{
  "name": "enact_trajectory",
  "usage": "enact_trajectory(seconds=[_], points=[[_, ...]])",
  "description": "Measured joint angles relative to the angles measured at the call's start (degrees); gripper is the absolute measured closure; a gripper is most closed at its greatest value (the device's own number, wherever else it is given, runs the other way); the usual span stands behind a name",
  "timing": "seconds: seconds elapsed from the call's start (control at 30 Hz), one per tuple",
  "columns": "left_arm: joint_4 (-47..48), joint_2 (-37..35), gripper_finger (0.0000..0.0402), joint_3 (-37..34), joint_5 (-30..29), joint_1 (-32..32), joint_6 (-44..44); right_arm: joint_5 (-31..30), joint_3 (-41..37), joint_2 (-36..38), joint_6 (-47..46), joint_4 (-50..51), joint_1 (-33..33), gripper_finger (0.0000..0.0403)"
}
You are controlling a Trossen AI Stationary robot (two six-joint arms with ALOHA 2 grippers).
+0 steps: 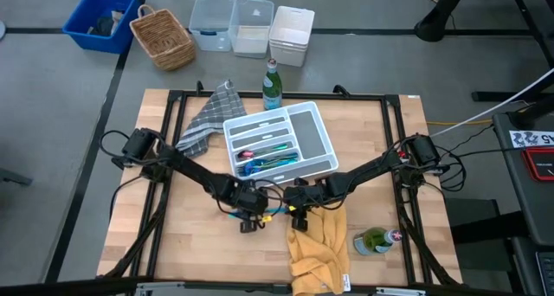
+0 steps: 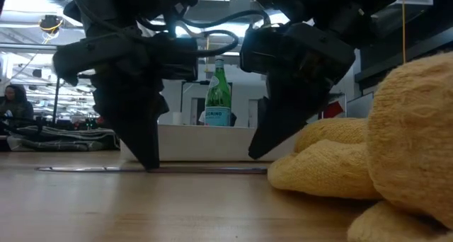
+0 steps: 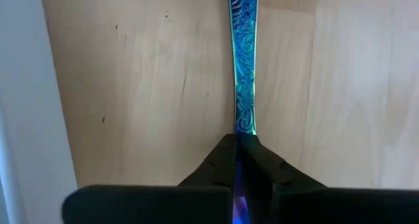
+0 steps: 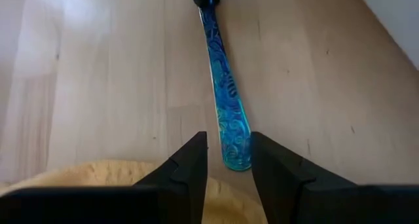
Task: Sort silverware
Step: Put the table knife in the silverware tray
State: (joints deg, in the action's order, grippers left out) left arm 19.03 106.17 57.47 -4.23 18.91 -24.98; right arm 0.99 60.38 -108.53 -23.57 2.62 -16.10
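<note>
From above, both arms are meeting low over the table (image 1: 389,235), just in front of the white divided tray (image 1: 322,149), where several blue pieces of silverware (image 1: 270,157) are already lying in the compartments; the left pincer (image 1: 250,211) and the right pincer (image 1: 298,211) are hanging close together, with a yellow cloth (image 1: 318,244) just beside the right one. From table height, the left pincer (image 2: 150,160) is touching down on a slim blue utensil (image 2: 198,170) lying flat on the wood, while the right pincer (image 2: 258,151) is hovering over one end of it, next to the cloth (image 2: 340,164). Past the left wrist, the fingers (image 3: 219,165) are pinching shut near the middle of the utensil (image 3: 244,67). Past the right wrist, the fingers (image 4: 190,165) are standing apart, straddling the rounded tip of the same utensil (image 4: 226,112) without clamping it. To my eye they are in the middle of picking up one more piece, perhaps passing it across. Next, I'd reckon, the right pincer needs to close squarely on that thin handle, or the left must lift it clear and carry it to the matching slot in the tray.
</note>
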Motion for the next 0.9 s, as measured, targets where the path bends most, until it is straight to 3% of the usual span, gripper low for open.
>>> enact_trajectory(seconds=[0.37, 0.9], points=[[-1.38, 0.03, 0.0400, 0.00, 2.37, -1.73, -0.19, -0.55, 0.00, 0.02, 0.14, 0.73, -0.02, 0.0285], [-4.89, 0.11, 0.0400, -0.04, 2.70, -1.83, -0.16, -2.97, 0.00, 0.04, 10.81, 4.43, -0.07, 0.0285]])
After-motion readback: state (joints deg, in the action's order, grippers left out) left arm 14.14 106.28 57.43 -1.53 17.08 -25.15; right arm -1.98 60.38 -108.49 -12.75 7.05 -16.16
